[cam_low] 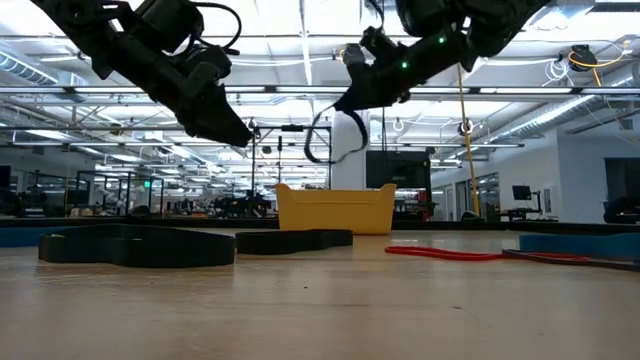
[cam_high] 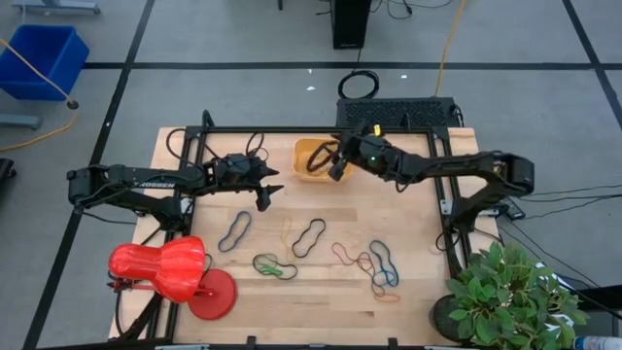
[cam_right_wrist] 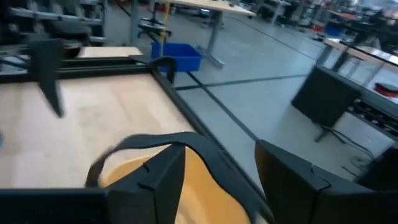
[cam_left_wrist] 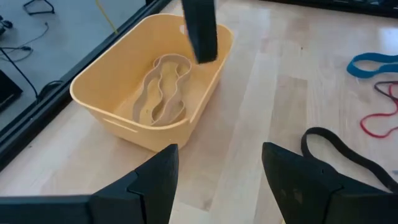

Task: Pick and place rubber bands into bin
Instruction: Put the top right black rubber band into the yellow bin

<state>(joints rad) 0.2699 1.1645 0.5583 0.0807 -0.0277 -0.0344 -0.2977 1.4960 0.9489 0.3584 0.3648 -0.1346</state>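
Observation:
The orange-yellow bin (cam_high: 313, 158) stands at the table's far middle; it also shows in the low view (cam_low: 335, 210). A tan rubber band (cam_left_wrist: 163, 87) lies inside it. My right gripper (cam_high: 337, 167) hovers above the bin's right end, fingers apart, with a black rubber band (cam_low: 325, 140) dangling under it. My left gripper (cam_high: 264, 196) is open and empty, in the air to the left and near side of the bin. Several more bands lie on the table: black (cam_high: 309, 236), dark (cam_high: 234, 230), green (cam_high: 275, 265), red (cam_high: 352, 257) and blue (cam_high: 382, 264). My right gripper's fingers stand apart. The black band's loop (cam_right_wrist: 155, 142) runs across in front of them and seems to hang from one finger (cam_low: 355, 112). It hangs slack above the bin, clear of it. Where it meets the finger is hidden by the gripper itself.
A red lamp-like object (cam_high: 160, 270) stands at the near left corner and a potted plant (cam_high: 505, 292) at the near right. A black frame (cam_high: 282, 129) runs along the far edge behind the bin. A blue crate (cam_high: 44, 58) sits on the floor.

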